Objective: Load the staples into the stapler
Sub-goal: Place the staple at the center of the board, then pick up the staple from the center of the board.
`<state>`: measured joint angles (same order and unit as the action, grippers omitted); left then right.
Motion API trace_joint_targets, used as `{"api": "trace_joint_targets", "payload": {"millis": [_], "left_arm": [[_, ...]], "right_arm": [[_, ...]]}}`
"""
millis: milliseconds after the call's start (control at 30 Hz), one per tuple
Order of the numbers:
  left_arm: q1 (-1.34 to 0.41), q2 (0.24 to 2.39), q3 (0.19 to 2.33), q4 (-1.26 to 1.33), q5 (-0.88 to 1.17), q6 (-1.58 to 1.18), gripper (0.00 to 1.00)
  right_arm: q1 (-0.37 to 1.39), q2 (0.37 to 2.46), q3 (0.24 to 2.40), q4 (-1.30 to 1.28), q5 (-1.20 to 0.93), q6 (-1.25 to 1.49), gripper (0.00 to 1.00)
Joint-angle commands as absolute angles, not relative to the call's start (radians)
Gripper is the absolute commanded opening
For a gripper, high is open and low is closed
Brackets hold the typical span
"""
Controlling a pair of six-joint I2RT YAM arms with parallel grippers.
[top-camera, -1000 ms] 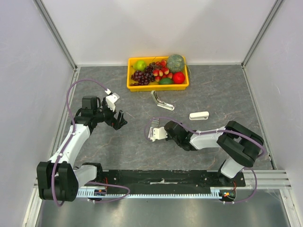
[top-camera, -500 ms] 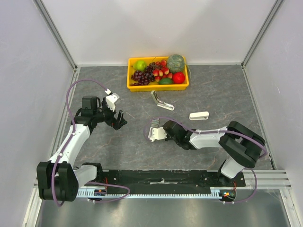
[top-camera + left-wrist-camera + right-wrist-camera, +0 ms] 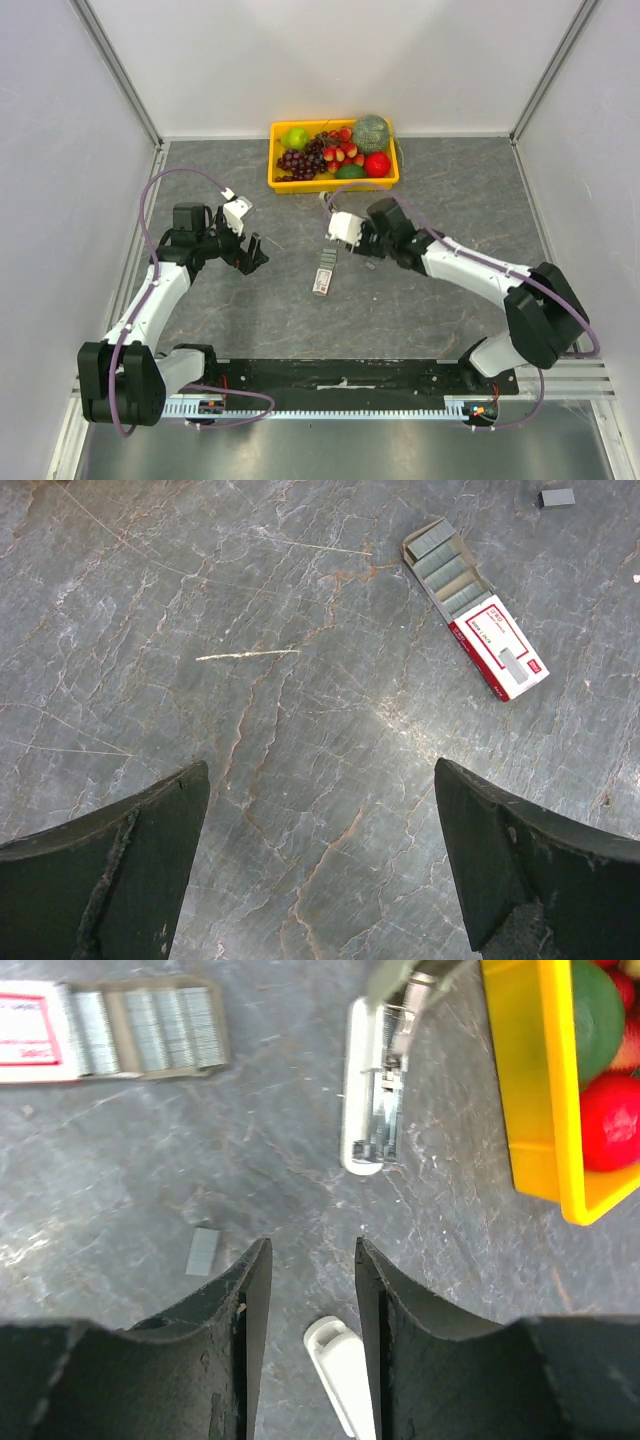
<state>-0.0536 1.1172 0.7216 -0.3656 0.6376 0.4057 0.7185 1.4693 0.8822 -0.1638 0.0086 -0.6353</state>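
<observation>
Staples box (image 3: 475,608): lies flat on the grey marbled table (image 3: 450,170), near its middle, touched by neither arm. Its inner drawer is slid partly out of the red-and-white sleeve, and rows of silvery strips show in the exposed part. One loose strip (image 3: 203,1250) lies on the bare table apart from the box, just beside the right gripper's fingers. Stapler (image 3: 372,1110): lies opened on the table between the box and the yellow tray (image 3: 330,183), with its metal channel exposed along the white body. In the top view the right arm's wrist covers most of it. Right gripper (image 3: 312,1250): low over the table, pointing at the stapler with its tips just short of it. The fingers stand partly apart with a narrow gap, bare table shows between them, and they pinch nothing. A white rounded object (image 3: 335,1355) lies on the table under that gap; only its end shows, so what it is cannot be told. Left gripper (image 3: 320,770): on the left side of the table, well apart from the box. Its fingers are spread wide and hold nothing. The yellow tray sits at the far edge and holds fruit (image 3: 372,132).
</observation>
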Motion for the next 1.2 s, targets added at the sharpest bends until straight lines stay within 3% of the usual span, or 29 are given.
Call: {"api": "trace_joint_targets", "payload": {"millis": [0, 367, 967, 1167], "left_arm": [[-0.048, 1.109, 0.730, -0.359, 0.650, 0.402, 1.00], [-0.046, 1.097, 0.730, -0.359, 0.655, 0.403, 0.99], [-0.044, 1.101, 0.730, -0.357, 0.667, 0.405, 1.00], [-0.043, 1.097, 0.730, -0.359, 0.669, 0.403, 1.00]], "right_arm": [[0.629, 1.552, 0.991, -0.307, -0.155, -0.525, 0.46], [0.558, 1.720, 1.121, -0.509, -0.334, -0.448, 0.47], [0.535, 1.792, 1.118, -0.506, -0.282, -0.476, 0.43], [0.534, 1.790, 1.103, -0.503, -0.267, -0.498, 0.34]]}}
